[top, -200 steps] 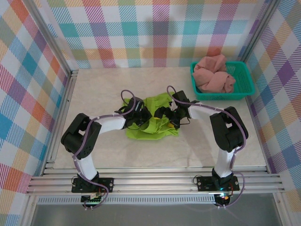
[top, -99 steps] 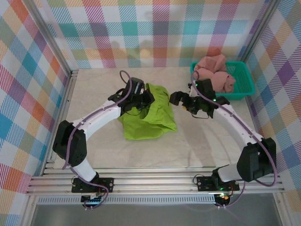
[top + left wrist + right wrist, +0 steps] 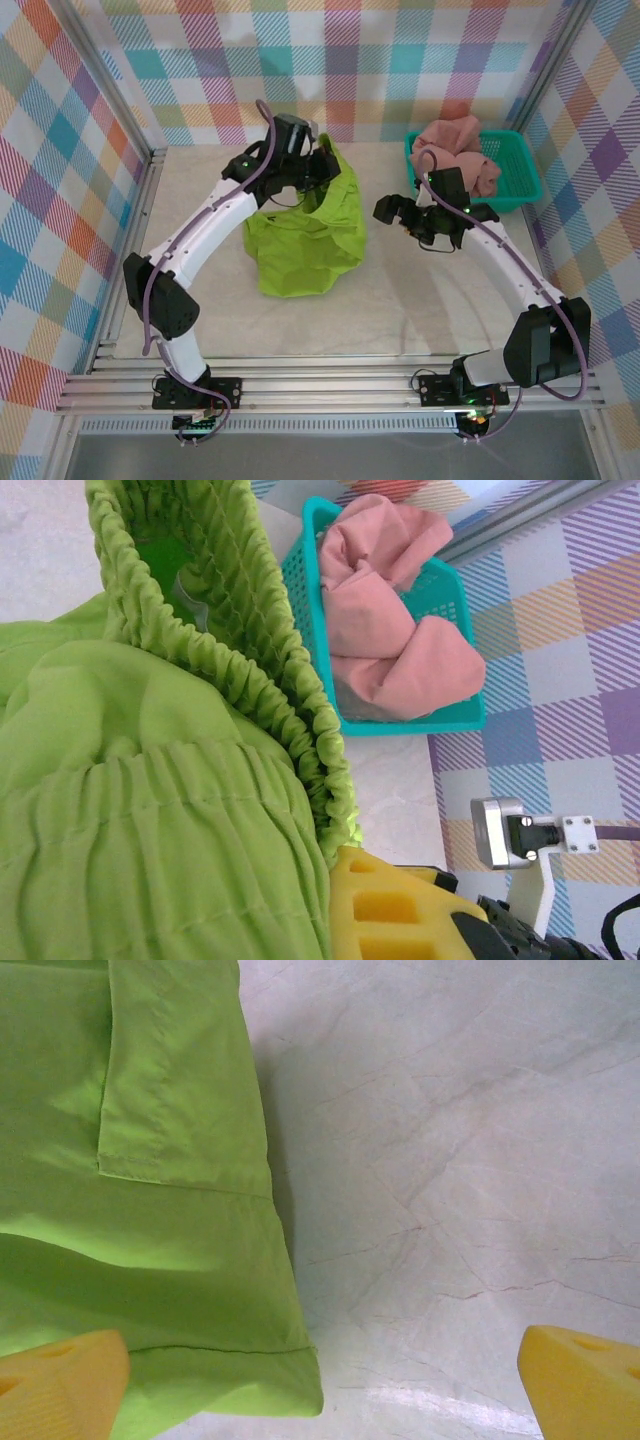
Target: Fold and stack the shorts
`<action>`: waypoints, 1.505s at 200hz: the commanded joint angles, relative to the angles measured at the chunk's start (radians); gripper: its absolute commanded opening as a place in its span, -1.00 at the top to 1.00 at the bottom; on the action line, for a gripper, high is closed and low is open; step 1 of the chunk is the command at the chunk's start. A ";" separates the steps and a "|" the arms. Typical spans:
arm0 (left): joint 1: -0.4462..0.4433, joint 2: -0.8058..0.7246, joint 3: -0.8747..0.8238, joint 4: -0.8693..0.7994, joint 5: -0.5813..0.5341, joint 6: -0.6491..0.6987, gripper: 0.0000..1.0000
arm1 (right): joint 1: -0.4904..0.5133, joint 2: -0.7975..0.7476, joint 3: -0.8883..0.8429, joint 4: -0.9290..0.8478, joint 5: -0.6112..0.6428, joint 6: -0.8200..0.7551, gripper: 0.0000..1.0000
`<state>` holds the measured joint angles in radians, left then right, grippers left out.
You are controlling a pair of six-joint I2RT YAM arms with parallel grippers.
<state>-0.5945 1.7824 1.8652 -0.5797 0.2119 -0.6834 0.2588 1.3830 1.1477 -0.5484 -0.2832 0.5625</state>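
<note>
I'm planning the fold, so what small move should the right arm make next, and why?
Probably move the open right gripper across to pinch the lime green shorts; the left gripper, shut on their waistband, holds one end up while the rest sags bunched on the table.

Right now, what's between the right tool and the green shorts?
Nothing but a strip of bare table between the right tool and the green shorts, seen in the top view.
</note>
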 commanded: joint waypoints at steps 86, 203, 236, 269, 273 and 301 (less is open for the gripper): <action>0.177 -0.287 -0.673 0.264 0.086 0.085 1.00 | -0.011 -0.005 -0.027 -0.014 0.000 -0.023 -0.99; 0.385 -0.395 -0.812 0.311 0.063 0.133 -1.00 | -0.011 -0.017 -0.112 0.007 -0.025 -0.011 -0.99; 0.288 -0.361 -0.752 0.370 0.159 0.040 -1.00 | -0.011 -0.011 -0.112 0.037 -0.046 0.003 -0.99; 0.220 -0.264 -0.773 0.396 0.118 0.020 -1.00 | -0.010 -0.026 -0.110 0.025 -0.041 -0.003 -0.99; 0.220 -0.254 -0.780 0.400 0.117 0.017 -1.00 | -0.010 -0.030 -0.111 0.021 -0.035 -0.007 -0.99; 0.230 -0.183 -0.838 0.432 0.062 0.038 -1.00 | -0.010 -0.045 -0.125 0.006 -0.015 -0.022 -0.99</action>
<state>-0.3809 1.5387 1.0779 -0.1608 0.3202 -0.6430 0.2546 1.3785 1.0412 -0.5293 -0.3050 0.5610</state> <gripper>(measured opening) 0.998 0.994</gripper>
